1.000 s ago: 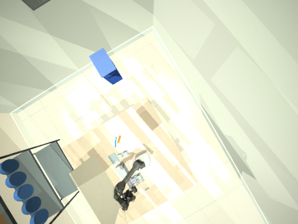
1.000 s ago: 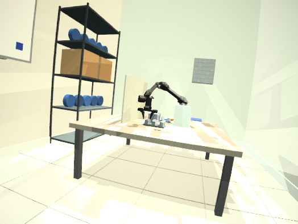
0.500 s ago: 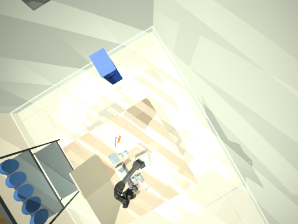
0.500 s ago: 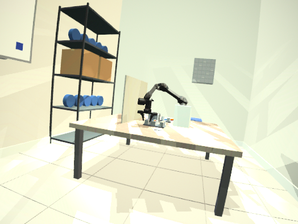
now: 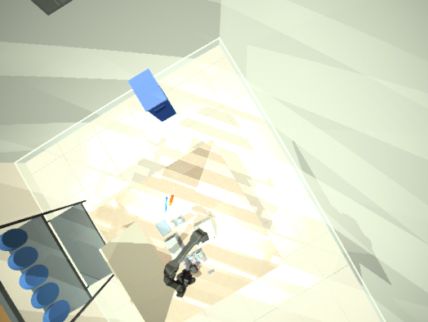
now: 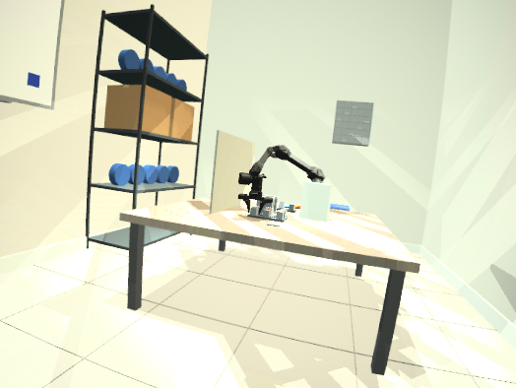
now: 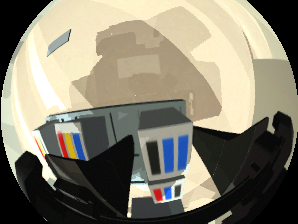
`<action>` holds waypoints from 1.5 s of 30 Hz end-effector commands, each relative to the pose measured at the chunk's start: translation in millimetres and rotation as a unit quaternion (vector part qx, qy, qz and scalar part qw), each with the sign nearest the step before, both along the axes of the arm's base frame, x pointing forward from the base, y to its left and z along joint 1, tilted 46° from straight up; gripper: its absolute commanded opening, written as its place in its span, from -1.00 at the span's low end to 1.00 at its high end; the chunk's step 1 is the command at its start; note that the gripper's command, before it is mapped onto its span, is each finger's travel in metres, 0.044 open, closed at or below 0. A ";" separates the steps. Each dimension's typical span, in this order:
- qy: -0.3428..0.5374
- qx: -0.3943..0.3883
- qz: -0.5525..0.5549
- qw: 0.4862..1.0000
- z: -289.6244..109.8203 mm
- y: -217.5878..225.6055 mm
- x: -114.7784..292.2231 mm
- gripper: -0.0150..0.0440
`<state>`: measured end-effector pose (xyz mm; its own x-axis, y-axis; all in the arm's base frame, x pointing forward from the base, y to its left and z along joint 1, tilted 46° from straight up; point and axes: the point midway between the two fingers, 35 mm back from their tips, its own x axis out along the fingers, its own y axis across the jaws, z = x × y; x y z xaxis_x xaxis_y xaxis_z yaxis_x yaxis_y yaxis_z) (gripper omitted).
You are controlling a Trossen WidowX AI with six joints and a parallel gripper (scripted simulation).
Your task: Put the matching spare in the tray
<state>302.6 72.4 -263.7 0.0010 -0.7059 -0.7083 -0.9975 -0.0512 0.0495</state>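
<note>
Above the sunlit table [image 5: 241, 282] [image 6: 276, 241] [image 7: 232, 80] near a black rack [image 5: 65, 251] [image 6: 138, 162], the tool [image 5: 193, 270] [image 6: 256, 211] [image 7: 161, 135] stands apart.

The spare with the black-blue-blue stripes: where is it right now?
In the wrist view, the black-blue-blue spare sits right of centre between the gripper's fingers, beside the red-blue-black one.

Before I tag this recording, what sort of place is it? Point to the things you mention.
Probably a workshop or lab storeroom: a black shelf rack [image 6: 137, 162] holds cardboard boxes [image 6: 123, 108] and blue cylinders [image 6: 119, 174], beside a table [image 6: 276, 244] bearing a robot arm [image 5: 181, 257] [image 6: 295, 160].
</note>
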 end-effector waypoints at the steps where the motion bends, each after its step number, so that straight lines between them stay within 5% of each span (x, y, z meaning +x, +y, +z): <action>1: 0.000 0.000 0.000 1.000 0.1 0.1 0.0 0.17; 3: 0.000 0.000 0.000 1.000 0.1 0.1 0.0 -0.01; 10: 0.000 0.000 0.000 1.000 0.1 0.1 0.0 -0.17; 14: 0.000 0.000 0.000 1.000 0.1 0.1 0.0 -0.49; 22: 0.000 0.000 0.000 1.000 1.2 1.3 0.1 -0.49; 45: 0.000 0.004 0.004 1.000 93.3 91.9 1.7 -0.49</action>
